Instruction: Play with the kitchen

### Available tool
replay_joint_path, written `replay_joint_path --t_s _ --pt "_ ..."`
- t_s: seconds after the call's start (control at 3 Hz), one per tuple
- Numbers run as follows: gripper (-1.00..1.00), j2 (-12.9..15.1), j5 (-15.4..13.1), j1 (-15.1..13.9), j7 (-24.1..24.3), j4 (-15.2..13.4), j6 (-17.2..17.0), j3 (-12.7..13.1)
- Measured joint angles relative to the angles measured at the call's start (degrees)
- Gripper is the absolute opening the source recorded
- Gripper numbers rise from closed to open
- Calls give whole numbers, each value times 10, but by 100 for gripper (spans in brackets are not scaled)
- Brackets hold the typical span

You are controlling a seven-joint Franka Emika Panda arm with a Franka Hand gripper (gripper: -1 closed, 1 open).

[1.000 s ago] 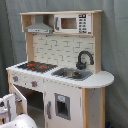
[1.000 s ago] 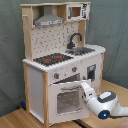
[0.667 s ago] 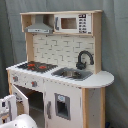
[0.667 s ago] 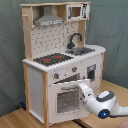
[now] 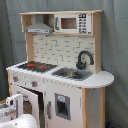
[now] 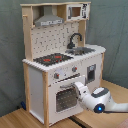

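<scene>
Tall white and light-wood toy play kitchen (image 5: 60, 65) fills the centre of both exterior views, standing upright on a light wooden desk (image 6: 20, 119) against a grey-green curtain backdrop (image 6: 10, 55).

Black hob with red rings (image 6: 52, 59) sits on the worktop at mid frame in the second exterior view; grey sink (image 6: 82, 50) and curved black tap (image 6: 75, 39) lie to its right in the second exterior view. In the first exterior view the hob is at centre left and the sink at centre right. White pegboard back (image 5: 60, 50) rises behind both. Grey hood (image 5: 39, 26) sits at upper left of the first exterior view, white microwave (image 5: 72, 23) beside it at upper centre.

White oven door (image 6: 67, 95) is at lower centre of the second exterior view. White robot arm (image 6: 102, 100) enters from the lower right of the second exterior view; its end effector (image 6: 80, 90) is at the door's right edge, touching or just beside it. Cannot tell whether the fingers are spread or pressed together. In the first exterior view the door (image 5: 27, 100) stands ajar at lower left, with white arm parts in the bottom left corner.
</scene>
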Motion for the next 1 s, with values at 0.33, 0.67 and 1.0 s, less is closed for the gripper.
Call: replay_joint_path --t_s 0.33,0.67,1.0 --pt "100 -3 0 -36 0 1 46 -1" --pt "100 -2 3 10 19 -22 29 3" --pt "100 -2 3 55 15 -22 -13 -2"
